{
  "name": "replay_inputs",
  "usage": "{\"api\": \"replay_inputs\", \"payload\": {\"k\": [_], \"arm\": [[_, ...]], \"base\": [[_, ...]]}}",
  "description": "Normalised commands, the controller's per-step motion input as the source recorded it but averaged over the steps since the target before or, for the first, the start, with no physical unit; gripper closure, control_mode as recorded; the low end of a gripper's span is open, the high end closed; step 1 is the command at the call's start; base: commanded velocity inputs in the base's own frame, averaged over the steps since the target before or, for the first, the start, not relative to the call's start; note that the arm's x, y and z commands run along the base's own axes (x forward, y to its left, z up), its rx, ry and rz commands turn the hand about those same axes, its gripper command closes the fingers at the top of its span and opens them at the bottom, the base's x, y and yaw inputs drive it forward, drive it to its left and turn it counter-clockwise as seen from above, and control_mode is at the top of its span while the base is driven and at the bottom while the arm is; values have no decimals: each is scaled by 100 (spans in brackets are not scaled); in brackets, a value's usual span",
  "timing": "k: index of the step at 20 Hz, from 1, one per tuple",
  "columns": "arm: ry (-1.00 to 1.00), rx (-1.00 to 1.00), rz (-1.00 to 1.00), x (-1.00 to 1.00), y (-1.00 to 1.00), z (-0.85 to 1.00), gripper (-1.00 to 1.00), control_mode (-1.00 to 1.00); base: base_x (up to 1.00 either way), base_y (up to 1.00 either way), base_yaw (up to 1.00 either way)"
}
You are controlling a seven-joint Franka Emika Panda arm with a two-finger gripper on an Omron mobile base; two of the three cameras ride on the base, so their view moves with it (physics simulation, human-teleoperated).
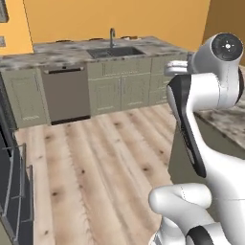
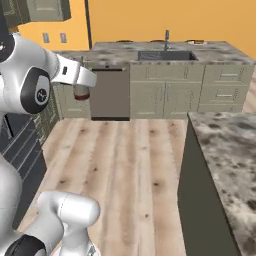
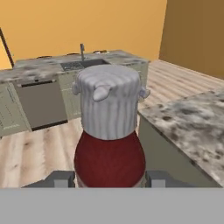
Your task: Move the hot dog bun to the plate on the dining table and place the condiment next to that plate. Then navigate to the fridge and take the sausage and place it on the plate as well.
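The condiment is a bottle with a dark red body and a white ribbed cap. It stands upright between my two dark fingertips, and my gripper is shut on its lower body. In the right base view the condiment hangs as a small red shape under the hand, with the gripper held high above the wooden floor, in front of the dishwasher. In the left base view the arm's white and dark links cover part of the hand.
A marble counter with a sink and tap runs along the far orange wall, above grey-green cabinets and a dishwasher. A second marble counter juts in at the right. A dark appliance stands at the left. Wooden floor lies between.
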Motion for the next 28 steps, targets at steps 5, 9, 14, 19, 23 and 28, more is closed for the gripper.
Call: {"api": "replay_inputs", "payload": {"k": [5, 9, 14, 19, 23, 28], "arm": [[0, 0, 0, 0, 0, 0, 100, 100], [0, 0, 0, 0, 0, 0, 100, 100], [0, 0, 0, 0, 0, 0, 100, 100], [0, 0, 0, 0, 0, 0, 100, 100], [0, 0, 0, 0, 0, 0, 100, 100], [0, 0, 0, 0, 0, 0, 100, 100]], "base": [[100, 57, -27], [100, 63, -27], [100, 53, -28], [100, 44, -30], [100, 37, -28], [100, 40, -25]]}}
